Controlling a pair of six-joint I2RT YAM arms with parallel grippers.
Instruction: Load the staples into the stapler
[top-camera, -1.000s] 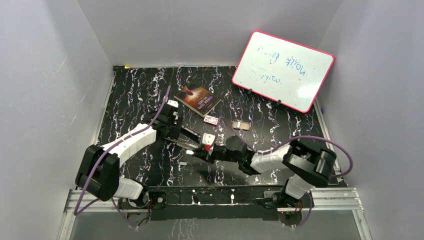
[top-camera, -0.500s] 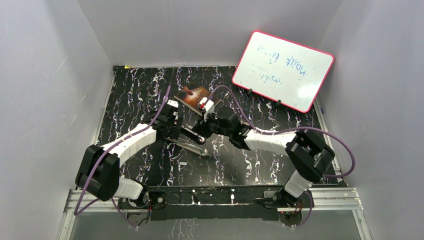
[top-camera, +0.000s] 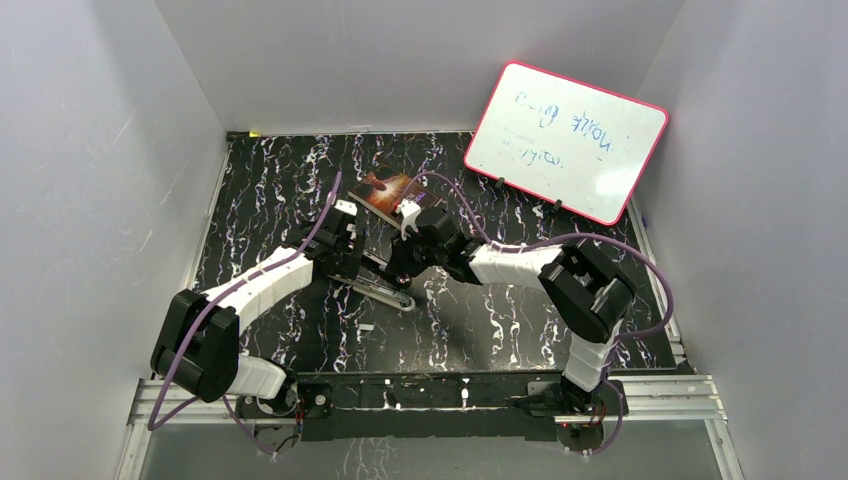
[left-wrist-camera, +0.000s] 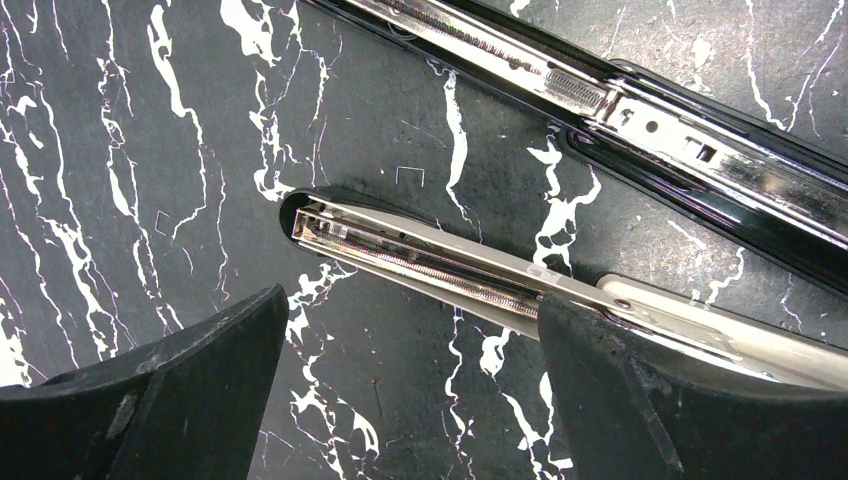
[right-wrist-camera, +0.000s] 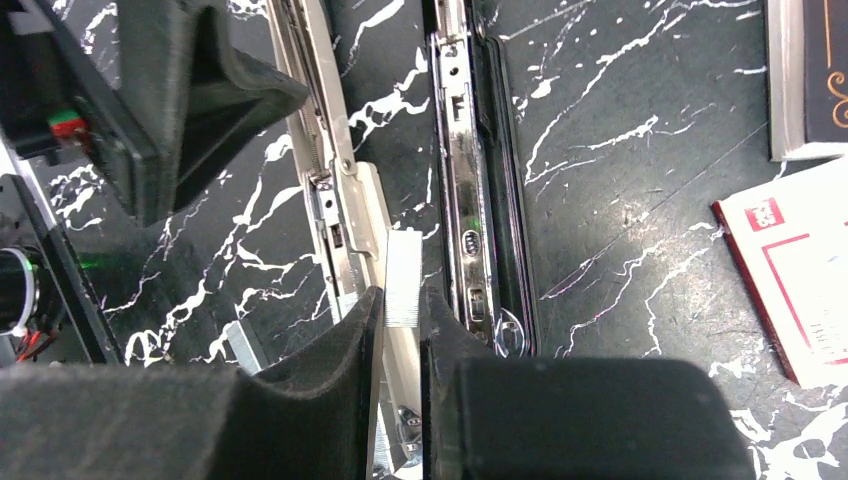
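While low, right claw (right-wrist-camera: 400, 306) around staples (right-wrist-camera: 403, 272)

The black tabletop (top-camera: 260, 190), veined with white, carries two opened staplers (top-camera: 385, 290) near its middle, one black and one beige. A book (top-camera: 380, 188) lies toward the far edge, and a white-and-red box (right-wrist-camera: 800, 290) is near it. A pink-rimmed whiteboard (top-camera: 565, 140) stands at the far right corner. A few single loose staples (left-wrist-camera: 410, 176) lie scattered beside the staplers.
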